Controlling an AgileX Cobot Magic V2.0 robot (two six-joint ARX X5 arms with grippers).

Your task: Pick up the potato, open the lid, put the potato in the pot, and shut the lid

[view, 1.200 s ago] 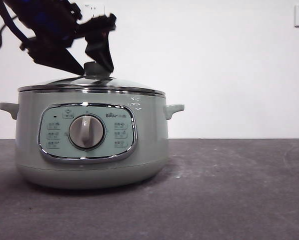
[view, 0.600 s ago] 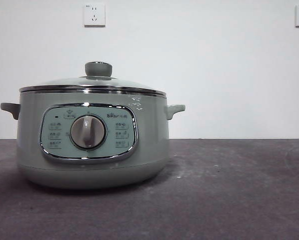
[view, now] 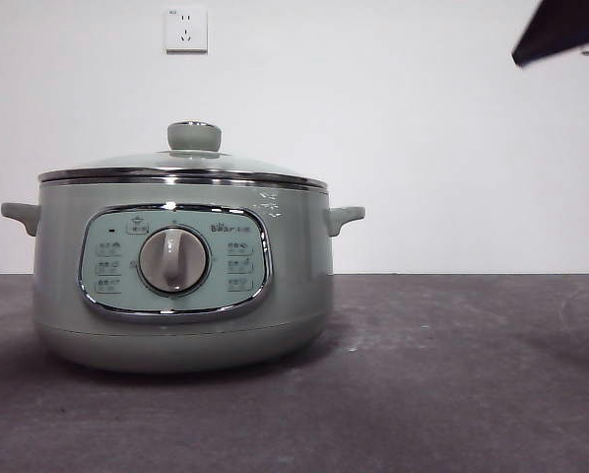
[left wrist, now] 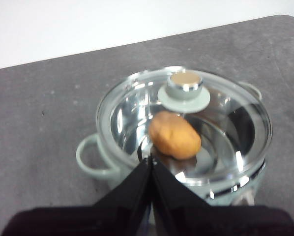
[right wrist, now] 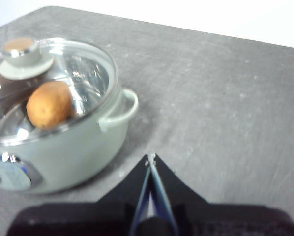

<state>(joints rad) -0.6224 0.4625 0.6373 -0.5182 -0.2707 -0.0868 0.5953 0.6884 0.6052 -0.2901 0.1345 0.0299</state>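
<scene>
The sage-green pot (view: 181,286) stands on the dark table at the left of the front view, its glass lid (view: 181,163) closed on it with the green knob (view: 194,135) on top. The orange-brown potato (left wrist: 175,134) lies inside the pot under the lid; it also shows in the right wrist view (right wrist: 49,104). My left gripper (left wrist: 151,158) is shut and empty, above and beside the pot (left wrist: 186,132). My right gripper (right wrist: 151,157) is shut and empty over the bare table beside the pot (right wrist: 58,123). A dark arm tip (view: 560,30) shows at the top right corner.
Two wall sockets (view: 185,29) sit on the white wall behind. The dark grey table (view: 452,374) stretches bare to the right of the pot.
The arm that was at the lid knob one second ago has lifted out of the front view. A dark arm tip has come in at the top right corner. The lid stays on the pot.
</scene>
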